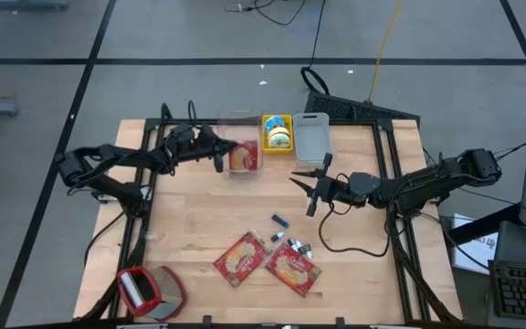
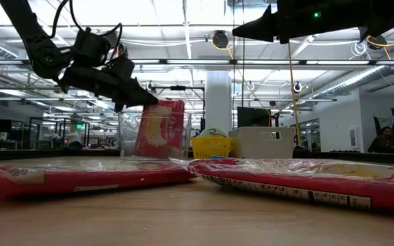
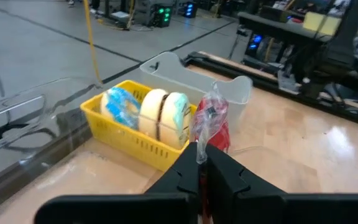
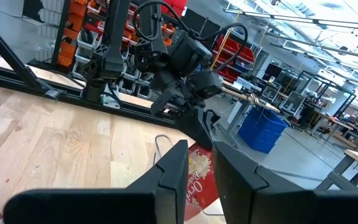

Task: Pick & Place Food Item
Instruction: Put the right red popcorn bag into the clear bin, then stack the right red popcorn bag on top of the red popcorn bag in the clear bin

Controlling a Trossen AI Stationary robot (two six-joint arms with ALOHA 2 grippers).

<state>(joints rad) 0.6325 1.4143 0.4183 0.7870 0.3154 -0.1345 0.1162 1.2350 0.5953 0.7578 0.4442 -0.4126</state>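
A red food packet (image 3: 213, 124) with a crinkled clear top stands upright inside a clear bin (image 1: 237, 123) at the table's far side. My left gripper (image 3: 202, 158) reaches in from the left and is shut on it. In the low view the packet (image 2: 161, 130) hangs under the fingertips behind the bin's clear wall. My right gripper (image 1: 310, 187) hovers over the table's middle right, open, with nothing between its fingers (image 4: 176, 165). It points toward the bin. My left gripper pinches the packet's clear top edge (image 3: 201, 144) between its two fingers. The fingers come nearly level from the table's left side, tipped slightly down. The packet hangs upright below them with its lower end down in the clear bin; I cannot tell whether it touches the bin's floor.
A yellow basket (image 1: 278, 132) of wrapped rolls and an open grey container (image 1: 312, 137) stand right of the bin. Two more red packets (image 1: 242, 258) (image 1: 292, 268) lie near the front edge, with small blue and silver bits (image 1: 281, 221) beside them. A red and white object (image 1: 149, 291) sits at the front left.
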